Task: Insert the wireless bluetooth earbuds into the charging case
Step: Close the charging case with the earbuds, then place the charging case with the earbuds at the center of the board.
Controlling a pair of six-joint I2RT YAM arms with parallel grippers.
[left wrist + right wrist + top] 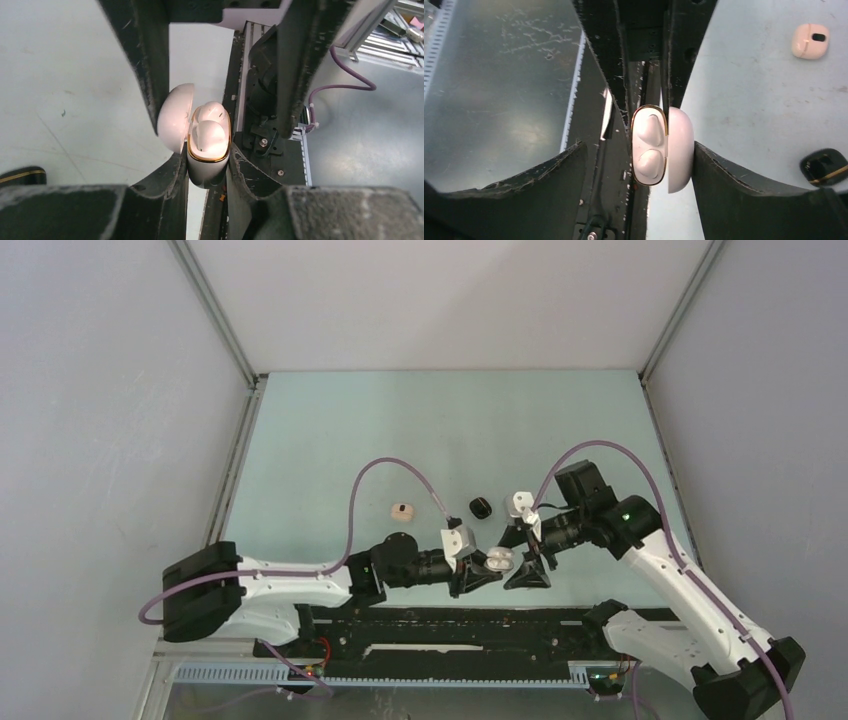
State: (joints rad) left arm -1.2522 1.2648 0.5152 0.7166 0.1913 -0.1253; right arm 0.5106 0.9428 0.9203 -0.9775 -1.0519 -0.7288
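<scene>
Clamped on the base of the white charging case, the left tool held it at the near edge of the desk with the lid swung open, probably to steady it. Both white earbuds sat inside its gold rim, so insertion looked done. The right tool stood spread apart astride the case, one finger just beside the lid, likely to shut it; a black case and a beige case lay farther out.

Black case partly beyond frame edge
</scene>
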